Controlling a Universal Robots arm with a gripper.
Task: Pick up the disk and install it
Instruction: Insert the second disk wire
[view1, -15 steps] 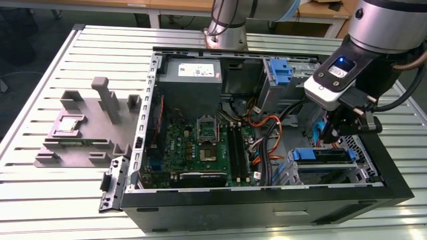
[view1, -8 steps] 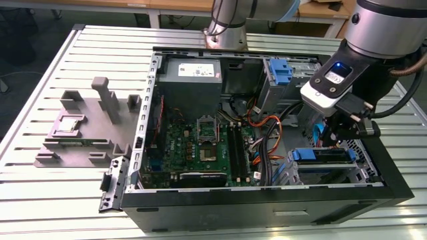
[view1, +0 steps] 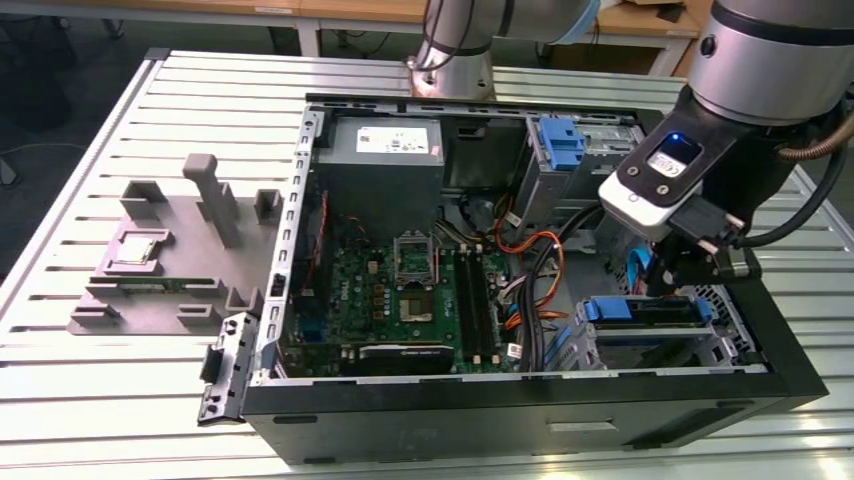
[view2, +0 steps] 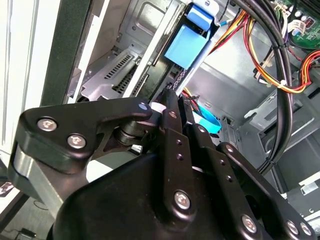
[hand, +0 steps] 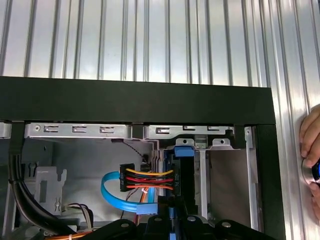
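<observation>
A robot arm reaches into an open computer case (view1: 534, 395) lying on a slatted metal surface (view1: 134, 400), its end effector (view1: 687, 285) lowered at about 4 o'clock in the case in the exterior view. There the disk (view1: 641, 312), framed by its blue caddy, sits at the mouth of a metal drive cage (hand: 220, 190).

In the second wrist view, the black fingers (view2: 172, 120) look drawn together on the near edge of the disk (view2: 187, 45). It runs away from them edge-on toward the cage. Judged from this, the pick-up is done and the disk is off the surface and inside the case. Whether it is fully seated in its slot cannot be told, so the install reads as under way rather than finished.

Room is tight. In the first wrist view, the end effector (hand: 170, 212) has the case's black side wall at 12 o'clock and the cage's sheet-metal edges close beside the disk (hand: 183, 151). A bundle of red, yellow and black cables (hand: 147, 179) ends just beside the disk at 9 o'clock, with a blue ribbon looped below it.

Thick black leads cross the case floor nearby. A person's hand (hand: 311, 135) rests on the surface at 3 o'clock, outside the case wall. The motherboard (view1: 400, 290) lies well apart at 9 o'clock from the arm.
</observation>
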